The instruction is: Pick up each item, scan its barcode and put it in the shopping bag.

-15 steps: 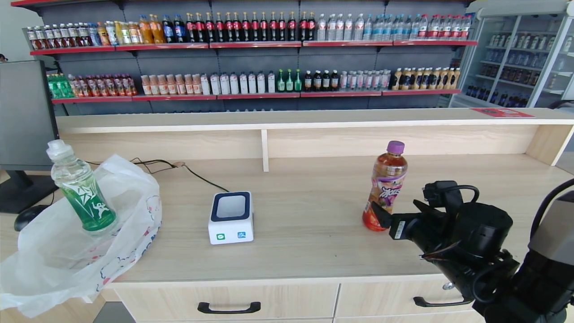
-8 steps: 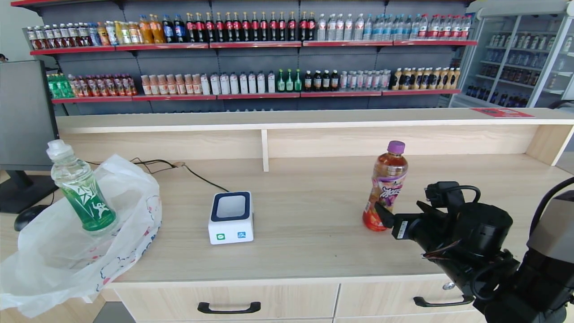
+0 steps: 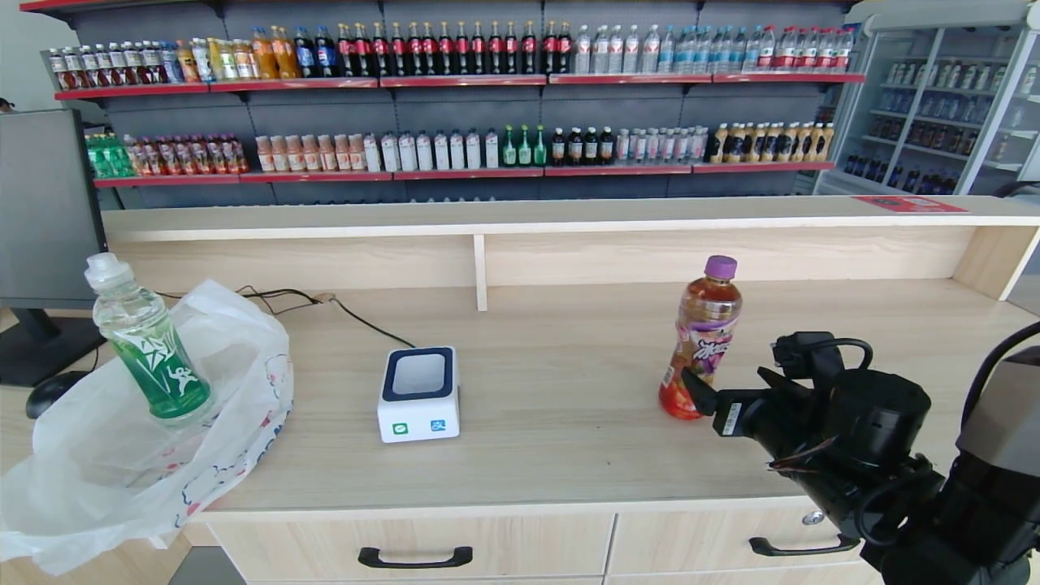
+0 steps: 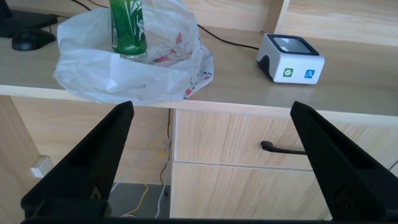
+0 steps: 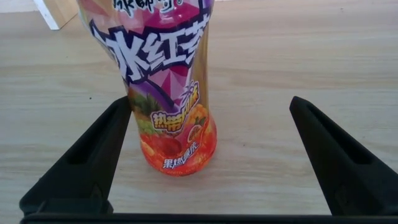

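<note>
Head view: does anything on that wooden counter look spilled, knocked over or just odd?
Nothing is spilled or toppled. The only oddity: the crumpled white plastic shopping bag sags over the front edge of the wooden counter, with the green-labelled clear bottle standing in it. The purple-capped orange drink bottle stands upright.

The table (image 3: 569, 455) is pale wood-grain laminate, smooth and matt. The shopping bag (image 3: 97, 479) is thin, crinkled, translucent white plastic. The green-labelled bottle (image 3: 146, 341) is clear glossy plastic, and so is the orange drink bottle (image 3: 700, 341), with a shiny printed wrap. The scanner (image 3: 418, 410) is smooth white plastic with a glossy top. The left tool (image 4: 211, 107) and right tool (image 5: 208, 107) have matt black fingers
</note>
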`<state>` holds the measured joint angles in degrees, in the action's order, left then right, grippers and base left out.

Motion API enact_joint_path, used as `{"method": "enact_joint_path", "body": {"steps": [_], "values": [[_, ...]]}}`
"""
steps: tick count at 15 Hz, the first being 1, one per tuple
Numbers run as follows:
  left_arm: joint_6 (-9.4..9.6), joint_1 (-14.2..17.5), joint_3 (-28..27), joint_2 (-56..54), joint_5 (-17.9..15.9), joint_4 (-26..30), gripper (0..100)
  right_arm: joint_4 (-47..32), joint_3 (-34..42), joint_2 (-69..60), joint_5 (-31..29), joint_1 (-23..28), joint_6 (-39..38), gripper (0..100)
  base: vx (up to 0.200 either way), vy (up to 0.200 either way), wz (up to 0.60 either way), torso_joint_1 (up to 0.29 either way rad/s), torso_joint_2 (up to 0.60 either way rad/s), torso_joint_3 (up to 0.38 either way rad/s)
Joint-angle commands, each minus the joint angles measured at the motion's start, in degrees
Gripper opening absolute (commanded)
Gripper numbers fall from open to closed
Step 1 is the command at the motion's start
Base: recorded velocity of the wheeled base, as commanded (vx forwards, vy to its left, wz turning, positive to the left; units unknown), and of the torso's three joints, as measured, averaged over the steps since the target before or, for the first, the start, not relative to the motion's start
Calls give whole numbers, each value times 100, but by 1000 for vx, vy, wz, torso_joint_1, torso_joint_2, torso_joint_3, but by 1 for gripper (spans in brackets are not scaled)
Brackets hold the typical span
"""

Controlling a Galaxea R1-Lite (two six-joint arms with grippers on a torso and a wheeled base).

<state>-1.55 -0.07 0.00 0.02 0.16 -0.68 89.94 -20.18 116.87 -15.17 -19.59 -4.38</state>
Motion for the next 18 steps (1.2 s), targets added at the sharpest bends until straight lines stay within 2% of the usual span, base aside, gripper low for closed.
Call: {"method": "enact_joint_path", "body": {"steps": [1,12,15,18], "values": [[-3,-1,0,-2,2,-2,100,6,14,20,-4,96,-2,100,0,0,0,0,0,0],[-3,-1,0,-2,2,-2,100,6,163,-94,-4,148,-11,100,0,0,0,0,0,0],[-3,7,0,-2,2,-2,100,6,225,-402,-4,-212,-11,100,0,0,0,0,0,0],[-3,-1,0,-2,2,-2,100,6,172,-463,-4,-194,-11,100,0,0,0,0,0,0]]}}
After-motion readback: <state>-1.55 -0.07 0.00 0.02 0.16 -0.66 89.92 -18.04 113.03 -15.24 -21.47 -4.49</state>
